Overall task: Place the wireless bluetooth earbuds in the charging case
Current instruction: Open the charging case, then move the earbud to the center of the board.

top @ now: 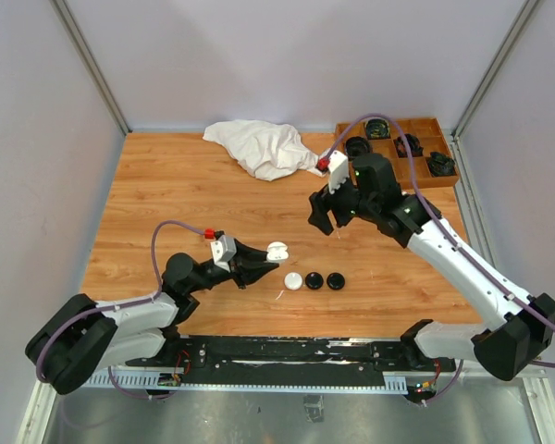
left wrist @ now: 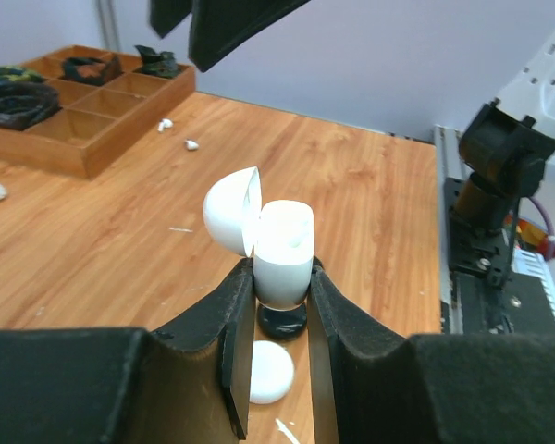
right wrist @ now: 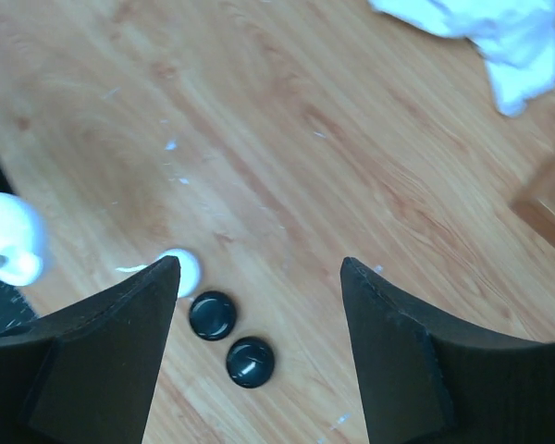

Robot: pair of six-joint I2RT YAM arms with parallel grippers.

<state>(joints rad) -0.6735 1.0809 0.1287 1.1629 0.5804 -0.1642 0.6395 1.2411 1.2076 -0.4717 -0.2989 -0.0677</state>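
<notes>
My left gripper (top: 266,256) is shut on an open white charging case (top: 277,250) and holds it above the table. In the left wrist view the case (left wrist: 283,254) sits between the fingertips of that gripper (left wrist: 282,277) with its lid (left wrist: 231,211) flipped open to the left. Two tiny white earbuds (left wrist: 166,123) (left wrist: 192,144) lie on the wood near the tray. My right gripper (top: 331,220) is open and empty, hovering above the table right of the case; it also shows in the right wrist view (right wrist: 259,268).
One white puck (top: 293,281) and two black pucks (top: 314,280) (top: 335,280) lie in a row below the case. A white cloth (top: 264,146) lies at the back. A wooden compartment tray (top: 416,165) with coiled black items stands back right.
</notes>
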